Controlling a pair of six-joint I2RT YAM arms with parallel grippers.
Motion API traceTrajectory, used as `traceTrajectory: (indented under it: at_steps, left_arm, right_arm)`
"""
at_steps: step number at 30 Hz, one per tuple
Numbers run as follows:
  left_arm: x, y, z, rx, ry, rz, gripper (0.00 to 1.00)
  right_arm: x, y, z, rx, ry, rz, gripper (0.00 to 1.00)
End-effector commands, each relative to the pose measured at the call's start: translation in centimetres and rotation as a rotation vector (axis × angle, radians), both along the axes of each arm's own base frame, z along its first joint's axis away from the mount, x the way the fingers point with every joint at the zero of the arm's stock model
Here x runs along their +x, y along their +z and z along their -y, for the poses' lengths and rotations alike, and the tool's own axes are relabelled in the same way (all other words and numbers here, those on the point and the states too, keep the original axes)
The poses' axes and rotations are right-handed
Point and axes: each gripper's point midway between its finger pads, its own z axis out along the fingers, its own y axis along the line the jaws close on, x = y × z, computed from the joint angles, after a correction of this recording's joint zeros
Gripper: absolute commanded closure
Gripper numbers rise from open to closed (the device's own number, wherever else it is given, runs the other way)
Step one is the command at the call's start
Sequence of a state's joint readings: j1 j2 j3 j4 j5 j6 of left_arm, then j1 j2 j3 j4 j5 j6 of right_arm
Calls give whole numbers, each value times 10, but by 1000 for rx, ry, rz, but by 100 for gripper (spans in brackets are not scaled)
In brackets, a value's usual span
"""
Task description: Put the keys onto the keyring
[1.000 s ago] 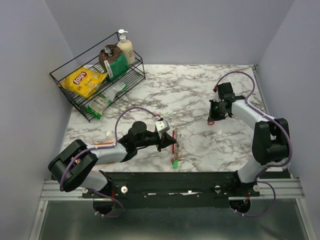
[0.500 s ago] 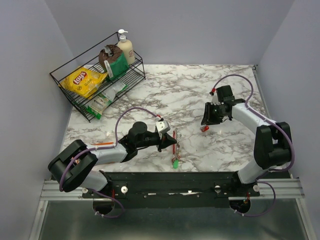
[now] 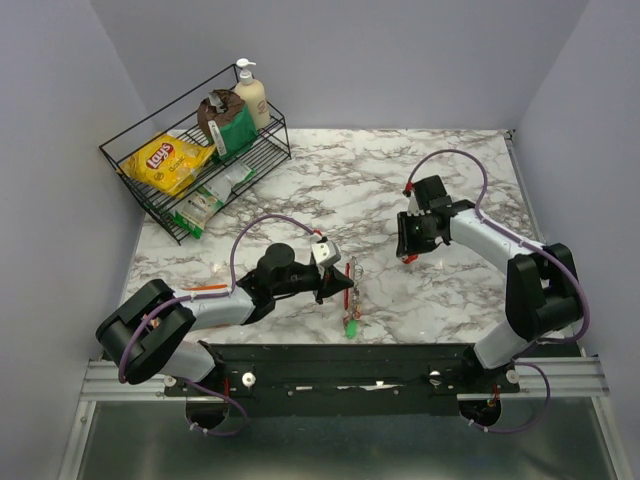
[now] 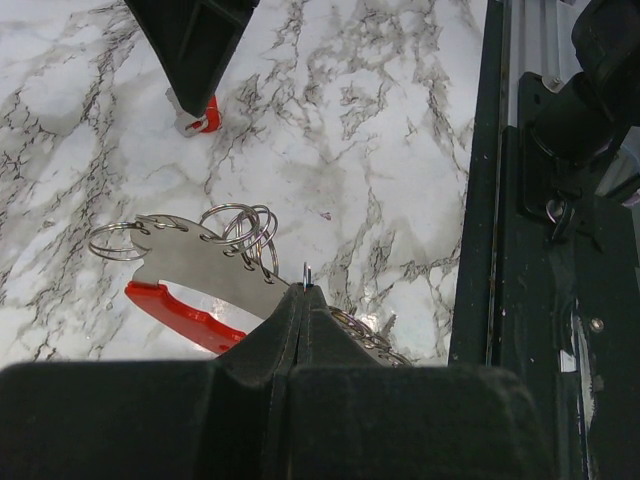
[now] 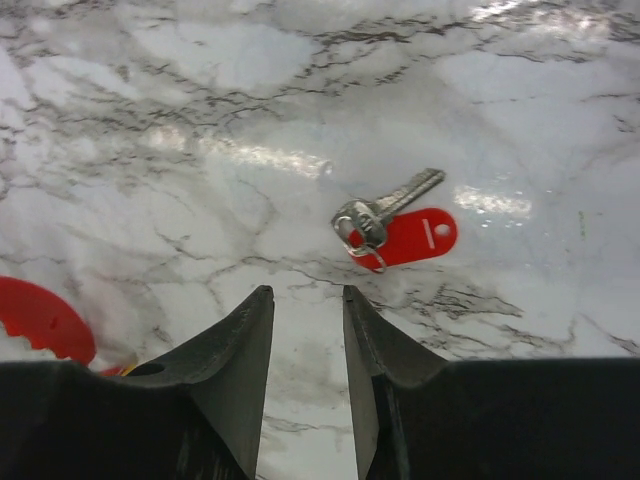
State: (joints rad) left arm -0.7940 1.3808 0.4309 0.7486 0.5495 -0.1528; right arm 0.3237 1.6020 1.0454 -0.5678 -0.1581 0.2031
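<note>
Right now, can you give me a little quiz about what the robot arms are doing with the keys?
1. True or false: the right end effector is clamped on the red-tagged key.
2. Pick one: the left end effector is shut on A) the keyring, B) the soap bottle, C) the chips bag.
3. Fill the gap: the keyring's curved loop is coloured ___.

Key: 1 false, its jaws stand open and the key lies loose ahead of it; 2 A; 3 red.
</note>
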Motion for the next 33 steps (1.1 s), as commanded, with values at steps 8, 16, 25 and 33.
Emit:
traceTrajectory:
  at_steps: [8,16,25,33]
  left_arm:
    - [3,7,2,-3,7,27,100]
    - [1,7,2,0,8,31,100]
    - [1,8,2,5,5,34,100]
    - [1,8,2,7,8,35,100]
  right_arm:
    - [0,-17,18,-69,-131,-14,51]
    - [4,-25,25,-40,-177,-28,52]
    - [5,-37,20,35,-184,-62,56]
    - [7,-42,15,56,-183,-78,63]
